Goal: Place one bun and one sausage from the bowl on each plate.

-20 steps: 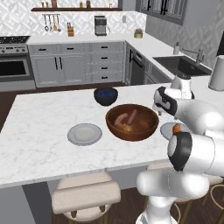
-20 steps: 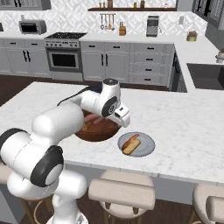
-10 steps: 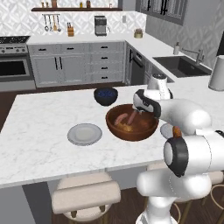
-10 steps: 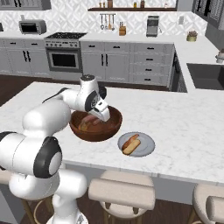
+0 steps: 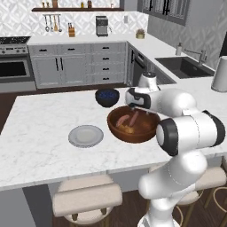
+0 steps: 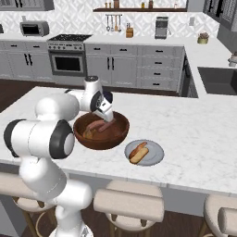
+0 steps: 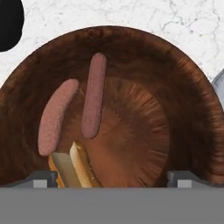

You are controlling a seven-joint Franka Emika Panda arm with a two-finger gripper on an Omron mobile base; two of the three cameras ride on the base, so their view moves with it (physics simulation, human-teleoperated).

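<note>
The brown wooden bowl [image 5: 133, 136] [image 6: 112, 138] [image 7: 188, 92] sits mid-island. Two pinkish sausages [image 7: 93, 96] [image 7: 56, 117] lie side by side inside it, with a tan bun [image 7: 75, 168] just below them. The same sausages [image 5: 126, 119] [image 6: 96, 126] appear from the base cameras. My gripper [image 5: 135, 110] [image 6: 108, 121] [image 7: 112, 178] hangs open just above the bowl, pointing down into it, holding nothing. One light-grey plate [image 5: 85, 135] lies bare to the bowl's left. The other plate [image 6: 155, 155] carries a bun [image 6: 138, 152] and a sausage.
A small dark bowl [image 5: 107, 96] [image 7: 8, 22] stands just behind the wooden one. Stools [image 5: 88, 197] line the island's near edge. White marble stretches open to the left of the bare plate and to the right of the filled one.
The arm has swung leftward from above the filled plate to over the wooden bowl. The fingers stay spread wide. Nothing on the island has moved.
</note>
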